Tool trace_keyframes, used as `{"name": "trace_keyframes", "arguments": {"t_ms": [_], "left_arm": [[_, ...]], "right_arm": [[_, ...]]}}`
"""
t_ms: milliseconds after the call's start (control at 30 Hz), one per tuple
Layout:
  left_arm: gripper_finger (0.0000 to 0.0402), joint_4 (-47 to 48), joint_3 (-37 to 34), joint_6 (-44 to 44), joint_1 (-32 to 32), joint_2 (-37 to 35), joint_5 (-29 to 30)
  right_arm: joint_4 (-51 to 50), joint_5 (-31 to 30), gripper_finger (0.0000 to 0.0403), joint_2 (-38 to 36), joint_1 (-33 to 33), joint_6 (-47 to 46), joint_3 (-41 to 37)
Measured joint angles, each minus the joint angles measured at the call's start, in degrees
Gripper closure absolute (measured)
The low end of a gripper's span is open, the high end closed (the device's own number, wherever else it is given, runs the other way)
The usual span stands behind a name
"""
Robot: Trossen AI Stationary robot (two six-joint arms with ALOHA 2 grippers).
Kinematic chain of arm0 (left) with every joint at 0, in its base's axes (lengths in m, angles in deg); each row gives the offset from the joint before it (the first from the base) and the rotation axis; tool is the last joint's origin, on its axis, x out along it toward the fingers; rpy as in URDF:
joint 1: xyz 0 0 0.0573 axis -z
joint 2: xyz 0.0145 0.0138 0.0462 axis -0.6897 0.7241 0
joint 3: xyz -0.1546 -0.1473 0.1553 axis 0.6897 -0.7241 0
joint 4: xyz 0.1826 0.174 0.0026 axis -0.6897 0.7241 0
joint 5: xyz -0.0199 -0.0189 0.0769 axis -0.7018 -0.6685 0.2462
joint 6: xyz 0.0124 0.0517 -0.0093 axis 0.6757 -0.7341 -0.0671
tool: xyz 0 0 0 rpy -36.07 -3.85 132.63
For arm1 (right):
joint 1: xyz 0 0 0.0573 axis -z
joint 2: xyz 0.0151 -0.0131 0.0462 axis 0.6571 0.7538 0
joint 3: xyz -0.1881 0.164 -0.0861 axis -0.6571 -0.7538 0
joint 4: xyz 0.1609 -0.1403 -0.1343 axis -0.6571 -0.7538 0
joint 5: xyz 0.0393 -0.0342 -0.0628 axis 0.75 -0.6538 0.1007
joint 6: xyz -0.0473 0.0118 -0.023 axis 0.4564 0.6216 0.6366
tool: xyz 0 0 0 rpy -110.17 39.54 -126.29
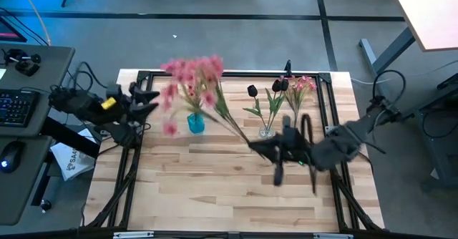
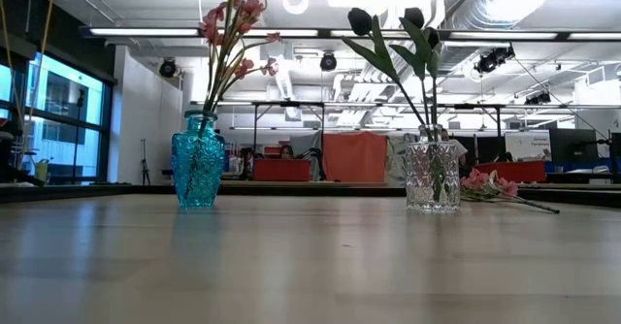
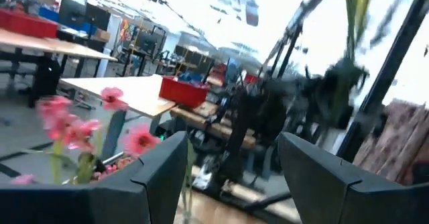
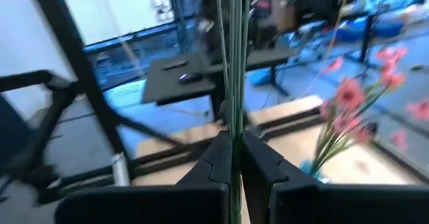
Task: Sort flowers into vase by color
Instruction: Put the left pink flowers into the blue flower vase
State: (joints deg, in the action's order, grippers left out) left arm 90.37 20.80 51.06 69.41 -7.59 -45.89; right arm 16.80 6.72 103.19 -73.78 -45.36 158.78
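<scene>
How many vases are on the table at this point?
2: a blue vase holding pink flowers toward the left arm's side, and a clear glass vase holding dark tulips nearer the right arm. None seems hidden.

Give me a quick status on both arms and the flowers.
Right gripper shut on pink flower stems, mid-table. Left gripper open, empty, at left edge. Blue vase holds pink; clear vase holds tulips. Nothing blocking.
</scene>
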Motion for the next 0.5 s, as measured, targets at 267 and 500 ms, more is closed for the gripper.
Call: {"name": "trace_keyframes", "arguments": {"t_ms": [267, 500], "left_arm": [[0.0179, -13.6, -0.1, -6.9, 0.0, 15.7, -4.1], [0.0179, -31.0, -0.1, -11.2, 0.0, 24.1, -6.8]], "right_arm": [[12.1, 16.8, 0.0398, 5.5, 11.8, 7.5, 0.0], [20.9, 28.4, 0.0398, 10.9, 17.2, 7.7, 0.0]]}}
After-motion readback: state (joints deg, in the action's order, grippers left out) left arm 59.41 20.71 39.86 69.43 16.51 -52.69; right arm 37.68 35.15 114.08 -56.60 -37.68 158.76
